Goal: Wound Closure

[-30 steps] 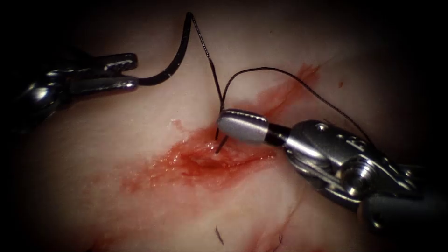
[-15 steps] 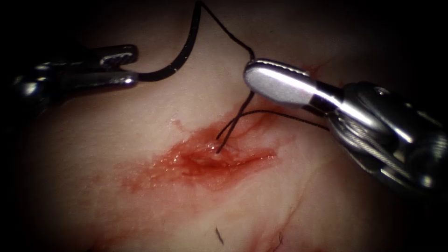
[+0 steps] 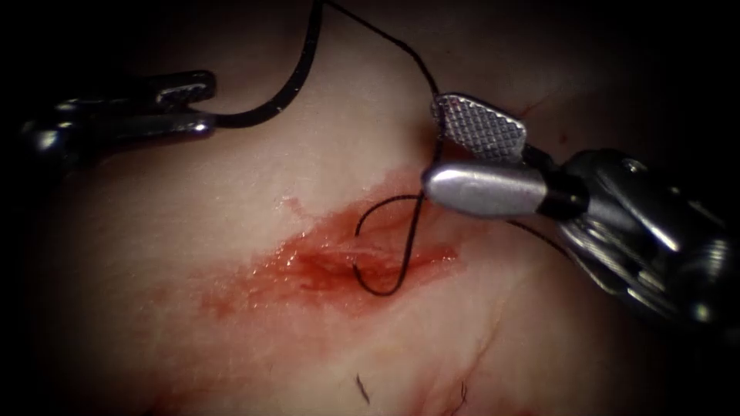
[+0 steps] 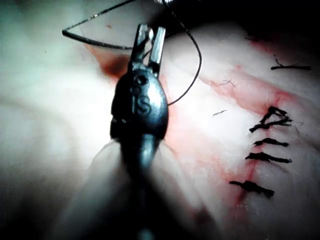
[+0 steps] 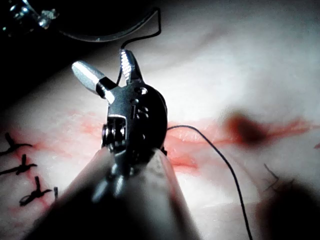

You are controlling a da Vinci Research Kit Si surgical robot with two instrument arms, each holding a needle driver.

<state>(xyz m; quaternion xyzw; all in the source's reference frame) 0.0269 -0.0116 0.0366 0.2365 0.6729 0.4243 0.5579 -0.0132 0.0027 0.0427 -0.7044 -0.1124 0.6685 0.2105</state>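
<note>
The thread (image 3: 383,254) lies in a slack loop across the cut (image 3: 347,262) in the tissue (image 3: 231,354). Just beyond the cut, the right tool (image 3: 439,146) gapes, grasping nothing. Farther off, the left tool (image 3: 202,104) clenches the curved needle (image 3: 289,85) at its end, clear of the tissue.

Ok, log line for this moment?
left tool: holds needle at tip end, clear of tissue | right tool: open, empty | thread: looped over cut
</note>
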